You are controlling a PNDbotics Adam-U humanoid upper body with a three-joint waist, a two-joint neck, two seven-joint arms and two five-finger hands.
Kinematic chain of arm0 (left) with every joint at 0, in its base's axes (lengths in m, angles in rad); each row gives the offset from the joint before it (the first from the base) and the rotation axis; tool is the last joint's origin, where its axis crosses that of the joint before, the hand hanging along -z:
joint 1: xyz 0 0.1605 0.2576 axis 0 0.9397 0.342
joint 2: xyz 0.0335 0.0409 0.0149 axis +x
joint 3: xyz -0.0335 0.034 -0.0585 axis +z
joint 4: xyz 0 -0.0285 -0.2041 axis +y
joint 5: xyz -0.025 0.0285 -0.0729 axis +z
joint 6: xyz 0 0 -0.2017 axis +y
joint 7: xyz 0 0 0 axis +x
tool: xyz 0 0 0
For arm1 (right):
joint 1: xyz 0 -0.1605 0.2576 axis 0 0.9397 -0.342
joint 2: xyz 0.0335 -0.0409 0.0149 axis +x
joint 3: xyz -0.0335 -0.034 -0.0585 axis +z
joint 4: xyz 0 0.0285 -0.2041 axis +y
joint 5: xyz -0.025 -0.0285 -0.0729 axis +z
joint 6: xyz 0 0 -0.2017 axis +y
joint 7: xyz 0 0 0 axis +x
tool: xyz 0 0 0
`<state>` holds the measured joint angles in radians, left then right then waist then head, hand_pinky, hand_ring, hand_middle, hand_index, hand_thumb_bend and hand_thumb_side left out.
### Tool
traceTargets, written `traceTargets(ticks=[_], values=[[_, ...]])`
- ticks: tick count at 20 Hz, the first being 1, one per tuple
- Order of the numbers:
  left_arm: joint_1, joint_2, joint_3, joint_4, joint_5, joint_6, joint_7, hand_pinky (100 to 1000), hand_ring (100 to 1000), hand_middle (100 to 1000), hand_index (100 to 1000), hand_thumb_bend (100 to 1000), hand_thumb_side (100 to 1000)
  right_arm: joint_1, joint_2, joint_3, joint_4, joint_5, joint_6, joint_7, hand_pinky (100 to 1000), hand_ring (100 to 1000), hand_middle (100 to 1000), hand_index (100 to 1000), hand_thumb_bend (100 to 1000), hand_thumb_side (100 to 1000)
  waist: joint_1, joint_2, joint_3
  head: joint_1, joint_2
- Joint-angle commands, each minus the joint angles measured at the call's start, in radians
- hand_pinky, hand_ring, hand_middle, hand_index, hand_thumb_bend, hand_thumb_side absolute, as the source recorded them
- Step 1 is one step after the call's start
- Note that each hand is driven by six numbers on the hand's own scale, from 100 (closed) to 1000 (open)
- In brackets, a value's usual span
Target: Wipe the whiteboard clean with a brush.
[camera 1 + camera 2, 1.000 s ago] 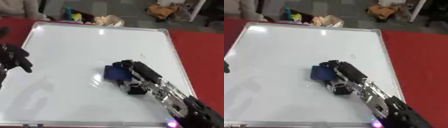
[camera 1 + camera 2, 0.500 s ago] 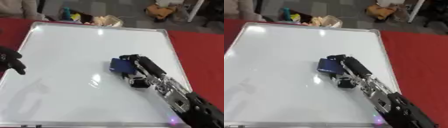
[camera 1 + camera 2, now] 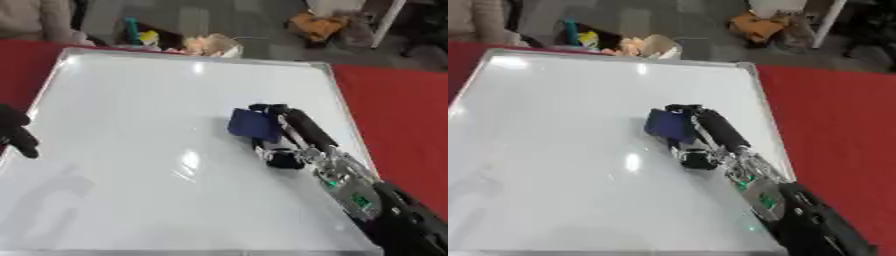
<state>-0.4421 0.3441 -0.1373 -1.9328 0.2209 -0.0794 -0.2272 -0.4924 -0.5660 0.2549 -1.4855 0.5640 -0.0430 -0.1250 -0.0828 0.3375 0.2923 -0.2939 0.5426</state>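
Here the right hand has its fingers clamped on a flat blue brush against the glossy whiteboard.

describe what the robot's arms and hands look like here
The right hand has black fingers on a silver, mechanical-looking wrist; a small green light shows on the black and silver forearm. The left hand shows only as a black shape at the left edge.

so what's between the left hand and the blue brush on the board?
Nothing. In the left eye view, only bare whiteboard lies between the left hand at the board's left edge and the blue brush held by the right hand.
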Motion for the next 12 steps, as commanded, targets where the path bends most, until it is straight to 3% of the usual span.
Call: traceTargets(ticks=[1,12], values=[[-0.015,0.026,0.006,-0.021,0.005,-0.002,-0.001,478,529,586,1000,247,813,-0.005,-0.04,-0.029,-0.002,-0.025,0.01,-0.02,545,474,551,883,100,100,0.006,-0.018,0.001,-0.012,-0.017],[-0.016,0.028,0.007,-0.023,0.004,-0.004,-0.002,479,530,586,1000,246,812,0.015,-0.067,-0.072,0.011,-0.07,0.055,-0.074,545,473,547,871,100,100,0.001,-0.017,0.006,-0.028,-0.032]])
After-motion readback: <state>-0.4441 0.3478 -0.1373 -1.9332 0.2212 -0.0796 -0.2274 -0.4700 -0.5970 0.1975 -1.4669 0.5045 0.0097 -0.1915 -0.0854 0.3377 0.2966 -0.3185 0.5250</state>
